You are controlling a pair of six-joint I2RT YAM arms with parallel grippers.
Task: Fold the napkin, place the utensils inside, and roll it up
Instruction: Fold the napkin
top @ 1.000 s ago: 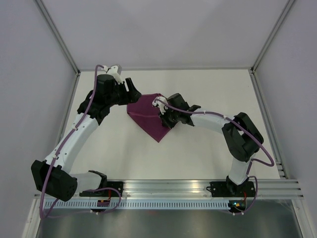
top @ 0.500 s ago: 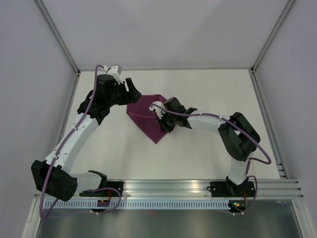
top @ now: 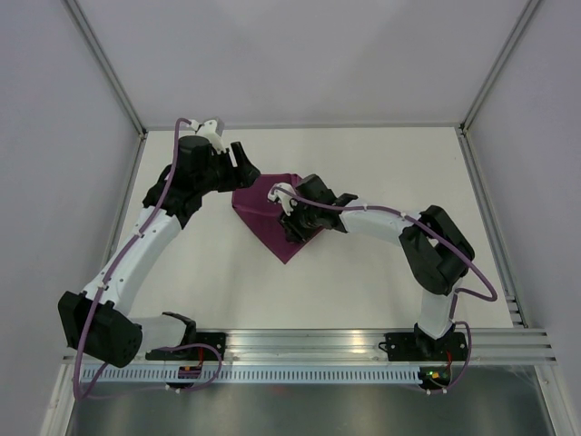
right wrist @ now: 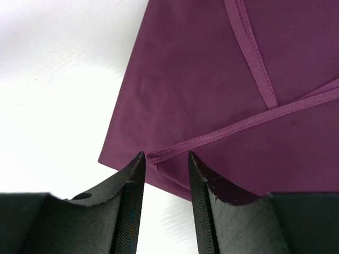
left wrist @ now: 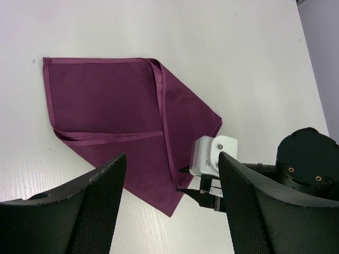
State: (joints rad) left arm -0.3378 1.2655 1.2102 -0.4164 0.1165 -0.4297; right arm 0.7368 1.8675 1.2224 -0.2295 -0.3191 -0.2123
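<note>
In the middle of the top view, the right gripper (right wrist: 164, 161) has slid left over the napkin (top: 257, 213). Its jaws, shut a sec ago, now stand partly apart. The hemmed corner (right wrist: 153, 157) lies flat between them, not pinched, so I think it's just let go & this fold is down. The napkin sits folded on the white table (top: 363, 291), pointy end toward the frame's bottom. The left gripper (left wrist: 170, 159) hangs above it, wide open, holding nothing. No utensils show in any view, so that step's not begun. The right gripper sits low on the cloth & prob. must lift off first.
</note>
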